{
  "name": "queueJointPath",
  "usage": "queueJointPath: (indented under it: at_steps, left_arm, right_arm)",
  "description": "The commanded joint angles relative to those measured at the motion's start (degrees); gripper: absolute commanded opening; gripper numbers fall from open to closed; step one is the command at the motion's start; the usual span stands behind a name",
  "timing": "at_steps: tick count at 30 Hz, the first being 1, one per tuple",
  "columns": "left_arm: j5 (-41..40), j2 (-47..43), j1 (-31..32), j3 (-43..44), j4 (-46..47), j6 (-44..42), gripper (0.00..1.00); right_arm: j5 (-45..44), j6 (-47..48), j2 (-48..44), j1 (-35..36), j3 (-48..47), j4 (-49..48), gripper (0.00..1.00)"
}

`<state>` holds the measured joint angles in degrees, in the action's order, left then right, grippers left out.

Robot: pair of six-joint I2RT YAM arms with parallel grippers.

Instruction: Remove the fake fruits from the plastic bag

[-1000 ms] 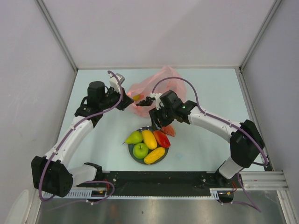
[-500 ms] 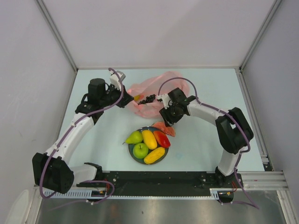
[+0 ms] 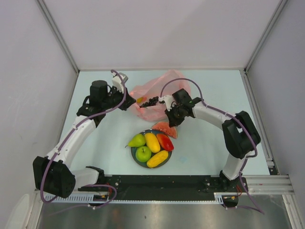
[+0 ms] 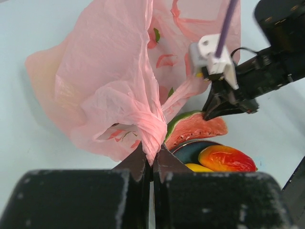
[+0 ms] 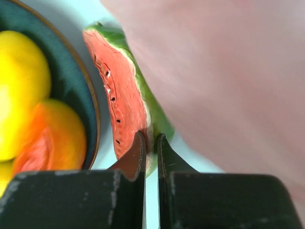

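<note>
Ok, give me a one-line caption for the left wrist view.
Left gripper pinches the bunched pink plastic bag; a watermelon slice lies beyond, beside the dark plate.

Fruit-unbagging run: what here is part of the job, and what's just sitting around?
Job: pink bag, left gripper pinching it, grapes at its mouth, watermelon slice, pear, apple, yellow pieces, red piece.
Sitting around: dark plate.

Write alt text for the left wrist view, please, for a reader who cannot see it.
The left gripper, at the bottom edge, is shut on a twisted bunch of the pink plastic bag, which billows up and left. Behind it a watermelon slice lies beside a dark plate holding a red-orange fruit, with the right gripper above.
</note>
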<state>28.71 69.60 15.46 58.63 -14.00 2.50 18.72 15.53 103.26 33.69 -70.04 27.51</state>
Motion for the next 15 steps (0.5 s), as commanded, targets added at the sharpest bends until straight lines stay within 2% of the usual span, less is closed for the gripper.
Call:
queueJointPath:
  at_steps: [1, 8, 15]
  left_arm:
    - [0.38, -0.79, -0.35, 1.57, 1.52, -0.83, 0.00]
    - [0.21, -1.40, -0.35, 1.14, 1.17, -0.83, 0.00]
    - [0.64, -2.54, -0.43, -0.18, 0.90, -0.04, 0.00]
  right_arm:
    - [1.05, -1.63, -9.73, -1.08, -0.62, 3.25, 0.00]
    - [3.77, -12.26, -19.23, 1.11, -0.80, 8.79, 0.00]
    - [4.31, -26.67, -18.28, 4.19, -0.71, 11.52, 0.00]
